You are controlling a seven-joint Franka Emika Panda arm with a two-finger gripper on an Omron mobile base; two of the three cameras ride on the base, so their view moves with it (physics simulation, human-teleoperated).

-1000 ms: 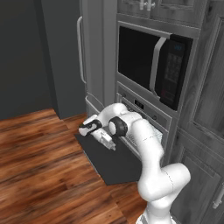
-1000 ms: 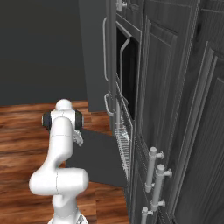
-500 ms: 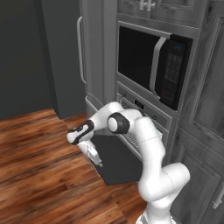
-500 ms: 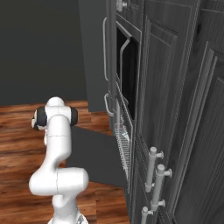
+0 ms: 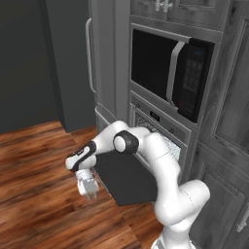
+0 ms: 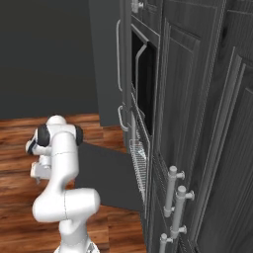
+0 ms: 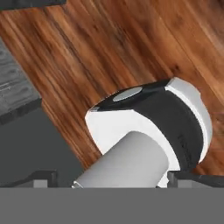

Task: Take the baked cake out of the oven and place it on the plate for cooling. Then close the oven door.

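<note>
The oven (image 5: 160,127) is built into the grey cabinet wall, directly below the black microwave (image 5: 168,73). Its control strip carries a small dark display and round knobs. The oven door (image 5: 125,177) is fully open and lies flat, level with the bottom of the oven opening, projecting out over the wooden floor (image 5: 39,170). In the right base view the door (image 6: 106,173) appears as a dark slab, with a wire rack (image 6: 138,163) visible edge-on inside the oven cavity.

The arm reaches from its base at 5 o'clock in the left base view toward 9 o'clock, across the open door. The gripper (image 5: 89,190) hangs off the door's outer left edge, pointing down at the floor. The fingers hold a white object. In the right base view the gripper (image 6: 38,173) sits at 9 o'clock, behind the arm's upper link, well apart from the oven.

The hand view shows floor planks and part of the dark door edge.
</note>
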